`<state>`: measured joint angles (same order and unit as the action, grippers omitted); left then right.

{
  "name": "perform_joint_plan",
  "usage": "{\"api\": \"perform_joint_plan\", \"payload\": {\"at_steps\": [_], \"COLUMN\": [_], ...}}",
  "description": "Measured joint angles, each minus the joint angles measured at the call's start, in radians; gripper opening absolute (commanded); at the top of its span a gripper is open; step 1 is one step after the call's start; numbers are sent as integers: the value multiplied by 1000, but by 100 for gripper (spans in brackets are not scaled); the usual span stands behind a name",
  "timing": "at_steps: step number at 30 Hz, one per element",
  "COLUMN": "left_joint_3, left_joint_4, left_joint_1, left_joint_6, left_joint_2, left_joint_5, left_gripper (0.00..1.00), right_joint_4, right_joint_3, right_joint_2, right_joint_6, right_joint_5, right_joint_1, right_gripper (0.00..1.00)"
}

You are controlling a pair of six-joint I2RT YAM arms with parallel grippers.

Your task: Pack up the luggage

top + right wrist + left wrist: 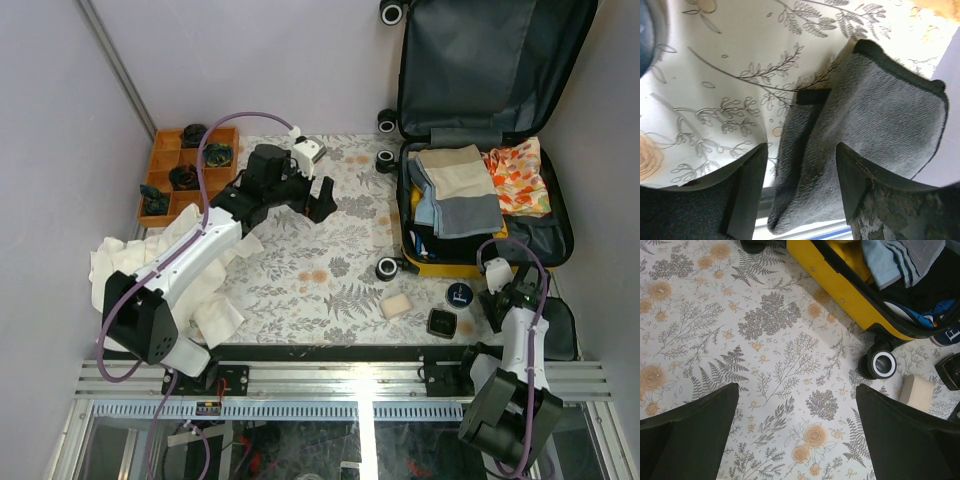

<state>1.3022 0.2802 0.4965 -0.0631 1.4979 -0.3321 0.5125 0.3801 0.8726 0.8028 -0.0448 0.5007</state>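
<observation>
Right gripper (801, 150): your fingers stand apart, one on either side of a raised fold. Nothing is clamped yet.
Directly under it: a dark grey terry towel (880, 110), folded, lies on the floral-print surface (715, 315) and reaches its near edge. Straddling the thick fold looks like the set-up for a pinch, so closing should catch several layers at once.
Just left of the right gripper: a round dark tin (460, 295), a black square case (441, 321) and a beige block (397, 305) sit loose on the surface, none of them packed.
Beyond the right gripper: the large yellow hard-shell suitcase (835, 290) lies open, lid up against the back wall. It is close enough that the carry should be short.
Inside it: a beige folded cloth (455, 170) over a grey one (470, 212), with an orange-printed fabric (518, 175) alongside. The towel would probably have to go on top.
Left gripper (796, 390): fingers wide apart, holding nothing, above bare surface. It looks parked clear of the suitcase, whose black-and-white wheel (884, 362) lies off to its right.
Left of the left gripper: an orange compartment tray (160, 150) and crumpled white cloths (120, 262).
Risk: if you grip only the top layer, the towel may unfold as you lift.
</observation>
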Motion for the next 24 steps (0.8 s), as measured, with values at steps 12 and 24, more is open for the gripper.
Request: {"api": "perform_joint_plan", "payload": {"at_steps": [12, 24], "left_joint_3": [24, 30], "left_joint_4": [5, 5], "left_joint_1": [0, 0], "left_joint_6": [24, 33], "left_joint_2": [21, 31], "left_joint_5": [-2, -10], "left_gripper": [100, 100], "right_joint_4": [-171, 204], "right_joint_3": [-14, 257], "right_joint_2": [115, -67], "right_joint_6": [63, 3], "right_joint_5": [39, 101], "right_joint_1": [53, 58], "right_gripper": [0, 0]}}
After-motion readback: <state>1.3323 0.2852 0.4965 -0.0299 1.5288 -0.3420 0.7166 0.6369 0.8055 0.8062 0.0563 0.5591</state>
